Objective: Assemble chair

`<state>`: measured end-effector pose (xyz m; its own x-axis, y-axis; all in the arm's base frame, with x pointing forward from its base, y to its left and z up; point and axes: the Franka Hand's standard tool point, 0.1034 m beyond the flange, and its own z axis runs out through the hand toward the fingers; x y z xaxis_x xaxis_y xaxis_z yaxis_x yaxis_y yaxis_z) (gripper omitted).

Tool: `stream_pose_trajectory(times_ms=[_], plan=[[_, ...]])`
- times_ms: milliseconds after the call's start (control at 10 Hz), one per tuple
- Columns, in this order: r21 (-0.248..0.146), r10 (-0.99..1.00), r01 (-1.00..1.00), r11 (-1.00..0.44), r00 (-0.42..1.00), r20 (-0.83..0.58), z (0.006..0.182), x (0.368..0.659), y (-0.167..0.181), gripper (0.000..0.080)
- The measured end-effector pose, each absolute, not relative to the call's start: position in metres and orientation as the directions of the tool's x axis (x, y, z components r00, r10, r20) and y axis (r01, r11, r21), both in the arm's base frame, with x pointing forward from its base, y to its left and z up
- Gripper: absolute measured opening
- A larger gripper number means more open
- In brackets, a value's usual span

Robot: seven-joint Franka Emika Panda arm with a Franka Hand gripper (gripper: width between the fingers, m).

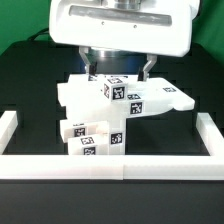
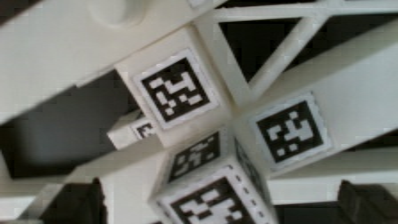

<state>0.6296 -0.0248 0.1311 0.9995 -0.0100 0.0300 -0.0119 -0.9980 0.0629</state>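
The chair (image 1: pixel 108 100) stands partly put together in the middle of the black table. It is a stack of matte-white slabs and blocks, with black-and-white tags facing the camera. A flat slab (image 1: pixel 165 98) juts toward the exterior view's right, and a tagged upright piece (image 1: pixel 95 138) reaches down toward the front. My gripper (image 1: pixel 118 68) hangs directly over the stack, jaws spread wide and astride its top. In the wrist view the gripper (image 2: pixel 217 206) is open. A tagged white block (image 2: pixel 228 196) sits between the dark fingertips (image 2: pixel 71 203) with gaps on both sides. More tagged faces (image 2: pixel 178 88) and white bars fill that view.
A low white border wall (image 1: pixel 110 166) runs along the front and up both sides (image 1: pixel 9 130) of the black table (image 1: pixel 40 115). The robot's large white wrist housing (image 1: pixel 120 22) hides the back of the scene.
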Motion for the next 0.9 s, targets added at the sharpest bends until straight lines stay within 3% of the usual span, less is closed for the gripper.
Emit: stream_pose_trajectory(times_ms=[500,900], plan=[[0.079,0.298,0.297,-0.952,0.954,0.003,0.13,0.629,-0.03,0.0649],[0.091,0.293,0.292,-0.952,0.956,-0.002,0.122,0.64,-0.04,0.0649]])
